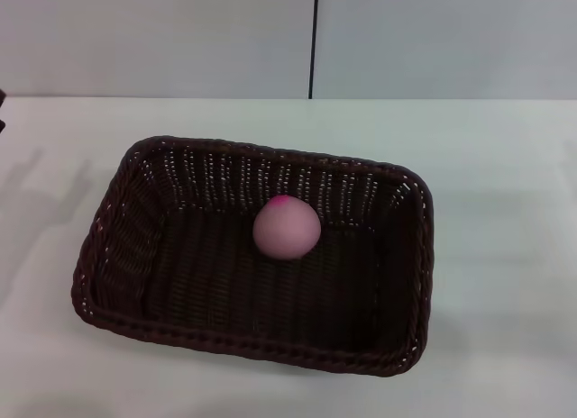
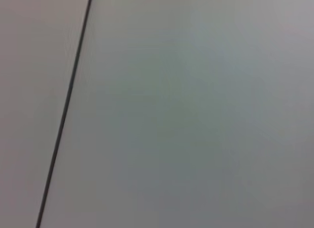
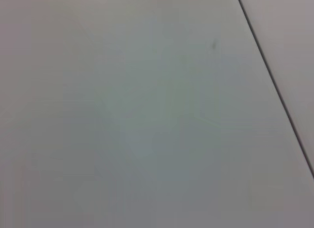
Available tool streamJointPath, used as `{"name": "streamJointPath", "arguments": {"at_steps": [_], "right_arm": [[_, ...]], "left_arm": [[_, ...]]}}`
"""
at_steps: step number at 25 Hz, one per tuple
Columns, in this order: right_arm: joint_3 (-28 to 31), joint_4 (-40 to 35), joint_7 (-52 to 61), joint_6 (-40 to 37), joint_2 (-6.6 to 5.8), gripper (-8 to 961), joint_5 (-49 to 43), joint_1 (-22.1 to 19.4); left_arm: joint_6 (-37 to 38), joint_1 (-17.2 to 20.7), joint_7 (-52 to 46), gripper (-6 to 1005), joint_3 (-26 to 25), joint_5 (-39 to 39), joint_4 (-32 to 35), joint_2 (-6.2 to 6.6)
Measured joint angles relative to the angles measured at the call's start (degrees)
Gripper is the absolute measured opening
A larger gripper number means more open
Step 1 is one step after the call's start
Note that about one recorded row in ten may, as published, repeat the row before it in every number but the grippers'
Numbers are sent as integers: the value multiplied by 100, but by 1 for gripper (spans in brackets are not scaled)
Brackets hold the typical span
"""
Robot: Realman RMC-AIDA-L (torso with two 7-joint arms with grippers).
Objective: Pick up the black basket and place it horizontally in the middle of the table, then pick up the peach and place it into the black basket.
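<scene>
The black basket (image 1: 117,247) lies lengthwise across the middle of the white table (image 1: 505,166) in the head view, slightly turned. The peach (image 1: 287,228), pale pink with a magenta patch on top, rests inside the basket near its far wall. Neither gripper shows in any view. A small dark sliver sits at the far left edge of the head view; I cannot tell what it is. Both wrist views show only a plain pale wall with a thin dark seam.
A grey wall with a vertical dark seam (image 1: 315,40) stands behind the table. Faint shadows fall on the table to the left of the basket. Bare tabletop lies on all sides of the basket.
</scene>
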Motion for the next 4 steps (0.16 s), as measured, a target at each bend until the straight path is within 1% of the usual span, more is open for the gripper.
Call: {"name": "streamJointPath", "arguments": {"at_steps": [1, 4], "right_arm": [[0, 0, 0, 0, 0, 654, 0, 0], [2, 1, -10, 14, 0, 654, 3, 64]], "left_arm": [[0, 0, 0, 762, 0, 0, 0, 0], [57, -77, 1, 762, -149, -7, -267, 0]]}}
